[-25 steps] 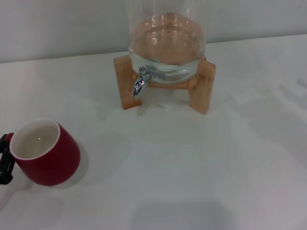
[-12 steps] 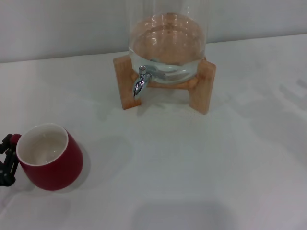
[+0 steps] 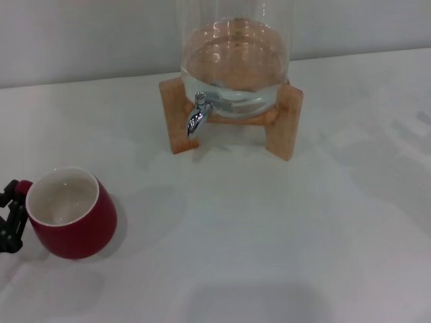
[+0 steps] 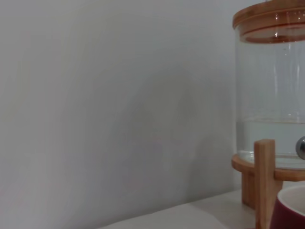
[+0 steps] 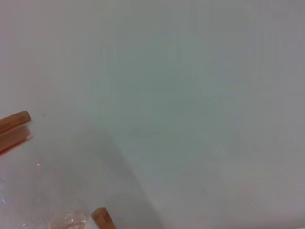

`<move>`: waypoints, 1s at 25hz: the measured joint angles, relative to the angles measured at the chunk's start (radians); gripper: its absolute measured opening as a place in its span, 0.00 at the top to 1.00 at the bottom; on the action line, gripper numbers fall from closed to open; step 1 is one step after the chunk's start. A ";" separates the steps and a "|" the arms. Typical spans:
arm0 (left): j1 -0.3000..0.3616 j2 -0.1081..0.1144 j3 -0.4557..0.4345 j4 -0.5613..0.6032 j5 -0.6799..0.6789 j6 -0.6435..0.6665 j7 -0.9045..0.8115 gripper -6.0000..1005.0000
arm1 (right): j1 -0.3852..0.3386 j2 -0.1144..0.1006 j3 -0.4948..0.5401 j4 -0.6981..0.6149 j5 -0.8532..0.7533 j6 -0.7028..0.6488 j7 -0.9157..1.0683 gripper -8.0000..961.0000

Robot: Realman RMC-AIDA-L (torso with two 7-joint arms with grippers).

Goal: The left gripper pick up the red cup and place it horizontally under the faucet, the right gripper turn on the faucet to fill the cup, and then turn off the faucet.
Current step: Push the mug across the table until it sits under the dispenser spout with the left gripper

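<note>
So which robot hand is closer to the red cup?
The left. The left gripper is right at the red cup's handle side, at the table's left edge in the head view. The right gripper is out of sight in every view, so it is farther away.

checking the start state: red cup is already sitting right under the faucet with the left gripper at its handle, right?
Not quite. The head view shows the red cup well away from the faucet, near the table's front left, not under the spout. The left gripper is indeed at its handle side.
</note>
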State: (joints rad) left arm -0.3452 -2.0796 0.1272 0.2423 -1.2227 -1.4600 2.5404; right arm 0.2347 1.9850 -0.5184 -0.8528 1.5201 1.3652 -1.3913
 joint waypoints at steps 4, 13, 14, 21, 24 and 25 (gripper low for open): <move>-0.015 0.002 -0.002 0.000 -0.001 0.028 0.000 0.86 | 0.000 0.000 0.000 0.000 0.000 0.000 0.000 0.20; -0.064 -0.001 0.001 -0.003 0.003 0.095 0.001 0.86 | 0.000 0.000 0.000 0.000 0.000 0.000 -0.003 0.20; -0.071 -0.001 0.002 -0.005 0.004 0.100 0.001 0.86 | 0.000 0.001 0.000 0.000 0.000 0.000 -0.003 0.20; -0.107 -0.002 0.002 -0.011 0.006 0.136 0.000 0.86 | 0.000 0.002 0.000 0.000 0.000 0.000 -0.003 0.20; -0.121 -0.002 0.002 -0.013 0.007 0.151 -0.003 0.86 | 0.004 0.002 0.000 0.009 0.000 0.000 -0.005 0.20; -0.127 -0.002 0.002 -0.014 0.007 0.157 -0.004 0.86 | 0.006 0.001 0.000 0.015 0.000 0.000 -0.006 0.20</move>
State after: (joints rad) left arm -0.4720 -2.0820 0.1292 0.2282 -1.2158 -1.3033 2.5367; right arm 0.2407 1.9859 -0.5184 -0.8377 1.5200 1.3652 -1.3975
